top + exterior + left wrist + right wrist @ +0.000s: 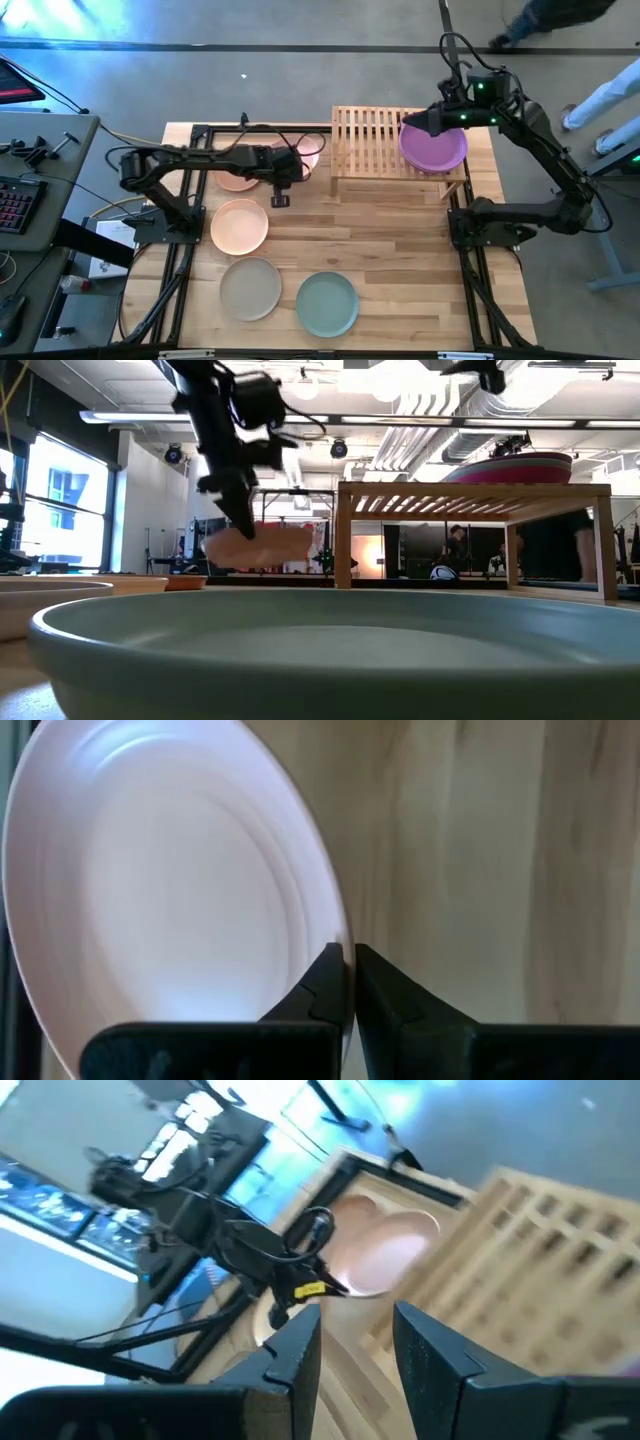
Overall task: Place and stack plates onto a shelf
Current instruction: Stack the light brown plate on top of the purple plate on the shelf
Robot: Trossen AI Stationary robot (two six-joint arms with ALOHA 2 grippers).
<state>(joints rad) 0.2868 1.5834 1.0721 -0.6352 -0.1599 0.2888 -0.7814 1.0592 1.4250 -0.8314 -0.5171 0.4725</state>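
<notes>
My left gripper (290, 160) (350, 960) is shut on a pale pink plate (308, 150) (262, 545), held left of the shelf (380, 140) (475, 490). The shelf is a low rack of wooden slats. A stack of purple and magenta plates (435, 148) (515, 467) rests flat on its right half. My right gripper (412, 122) (355, 1330) is open and hovers over the shelf by the stack's left edge. On the tabletop lie a peach plate (240, 226), a beige plate (250, 288), a mint green plate (327, 303) and another peach plate (236, 181) under my left arm. My left gripper pinches the pale pink plate by its rim (335, 935) between its two fingers (322, 988), one on the upper face and one under the rim. The fingers reach steeply down from the table's left side. The plate is lifted clear of the table and lies roughly flat.
The shelf's left half (362, 135) shows bare slats. Black frame rails (190, 200) run along both sides of the tabletop. The mint green plate (320, 650) fills the low view's foreground. People's legs (600, 100) show on the floor beyond the table's right far corner.
</notes>
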